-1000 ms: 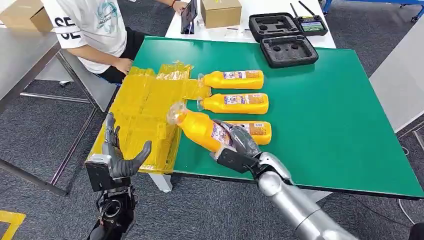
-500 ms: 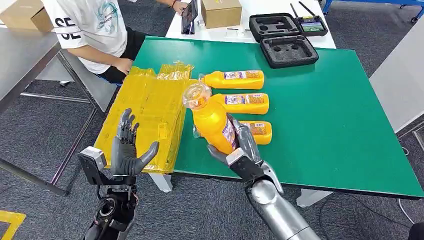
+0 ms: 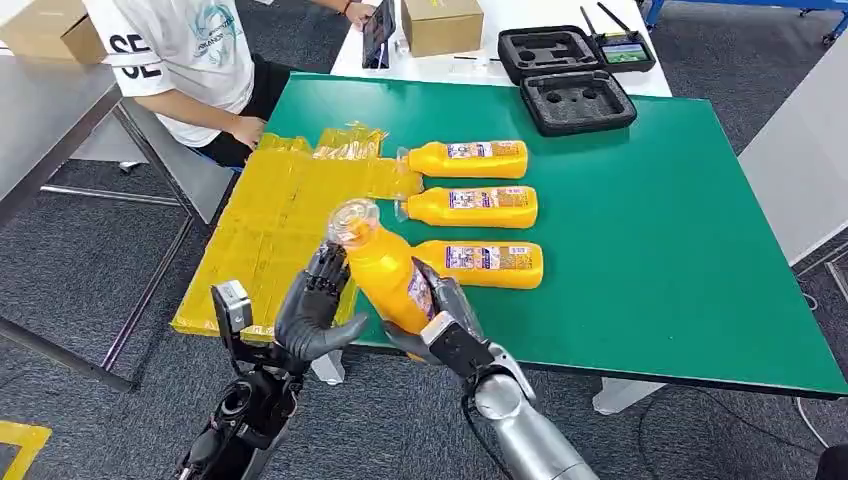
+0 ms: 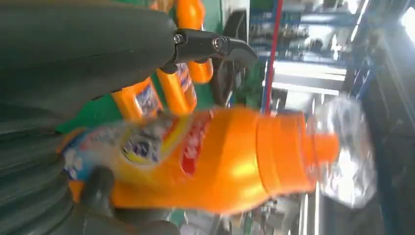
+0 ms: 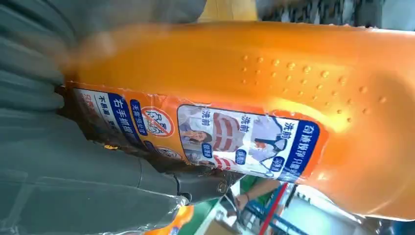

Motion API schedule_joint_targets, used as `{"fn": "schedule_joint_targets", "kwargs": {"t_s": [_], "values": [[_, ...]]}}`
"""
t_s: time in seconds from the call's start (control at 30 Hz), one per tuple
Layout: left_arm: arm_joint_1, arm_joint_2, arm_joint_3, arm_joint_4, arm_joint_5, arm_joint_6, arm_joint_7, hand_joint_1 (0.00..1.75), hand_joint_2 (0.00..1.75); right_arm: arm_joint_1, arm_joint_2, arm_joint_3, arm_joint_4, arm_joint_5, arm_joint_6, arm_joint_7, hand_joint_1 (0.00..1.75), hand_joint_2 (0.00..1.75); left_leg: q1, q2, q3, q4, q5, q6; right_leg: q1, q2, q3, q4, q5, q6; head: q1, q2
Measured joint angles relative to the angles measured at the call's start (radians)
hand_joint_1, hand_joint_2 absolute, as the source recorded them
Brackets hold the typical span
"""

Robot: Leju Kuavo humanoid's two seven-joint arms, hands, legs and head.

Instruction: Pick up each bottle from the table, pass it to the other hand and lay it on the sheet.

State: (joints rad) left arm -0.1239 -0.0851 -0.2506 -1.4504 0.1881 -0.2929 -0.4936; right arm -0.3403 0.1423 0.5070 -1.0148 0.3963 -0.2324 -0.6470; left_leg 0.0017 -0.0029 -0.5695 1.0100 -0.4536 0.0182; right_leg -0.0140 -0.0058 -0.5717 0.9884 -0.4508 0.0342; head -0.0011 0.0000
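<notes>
Handover is mid-way: my right hand (image 3: 447, 318) grips the orange detergent bottle (image 3: 385, 268) low on its body, my left hand (image 3: 312, 312) spread beside its neck, not yet closed, while three bottles (image 3: 478, 207) beyond my fingers wait and the yellow sheet (image 3: 275, 220) holds none.

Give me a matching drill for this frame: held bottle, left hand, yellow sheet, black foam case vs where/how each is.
Things:
1. held bottle
2. left hand
3. yellow sheet
4. black foam case

States:
A. lying at the table's left edge
B. open, at the far edge of the table
C. gripped by the right hand, cap tilted up
D. fingers spread, right beside the bottle

Pairs: 1-C, 2-D, 3-A, 4-B
</notes>
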Motion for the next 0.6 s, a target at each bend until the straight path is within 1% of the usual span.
{"fn": "schedule_joint_targets", "kwargs": {"t_s": [0.03, 0.1, 0.33, 0.6], "values": [[-0.026, 0.003, -0.035, 0.058, 0.012, -0.085, 0.018, 0.00, 1.75, -0.011, 0.040, 0.001, 0.064, 0.018, 0.027, 0.006, 1.75, 1.75, 0.000, 0.000, 0.000, 0.000, 0.000, 0.000, 0.000, 0.000, 0.000, 0.000, 0.000, 0.000, 0.000, 0.000], [-0.031, 0.003, -0.044, 0.076, 0.011, -0.100, 0.025, 0.00, 1.75, -0.013, 0.045, 0.001, 0.074, 0.022, 0.029, 0.008, 1.75, 1.75, 0.000, 0.000, 0.000, 0.000, 0.000, 0.000, 0.000, 0.000, 0.000, 0.000, 0.000, 0.000, 0.000, 0.000], [-0.072, 0.003, -0.074, 0.155, -0.034, -0.101, 0.052, 0.00, 1.75, -0.016, 0.070, 0.008, 0.091, 0.057, 0.055, 0.040, 1.75, 1.75, 0.000, 0.000, 0.000, 0.000, 0.000, 0.000, 0.000, 0.000, 0.000, 0.000, 0.000, 0.000, 0.000, 0.000], [-0.115, 0.003, -0.084, 0.229, -0.039, -0.085, 0.053, 0.00, 1.75, -0.017, 0.092, 0.041, 0.110, 0.089, 0.065, 0.058, 1.75, 1.75, 0.000, 0.000, 0.000, 0.000, 0.000, 0.000, 0.000, 0.000, 0.000, 0.000, 0.000, 0.000, 0.000, 0.000]]}}
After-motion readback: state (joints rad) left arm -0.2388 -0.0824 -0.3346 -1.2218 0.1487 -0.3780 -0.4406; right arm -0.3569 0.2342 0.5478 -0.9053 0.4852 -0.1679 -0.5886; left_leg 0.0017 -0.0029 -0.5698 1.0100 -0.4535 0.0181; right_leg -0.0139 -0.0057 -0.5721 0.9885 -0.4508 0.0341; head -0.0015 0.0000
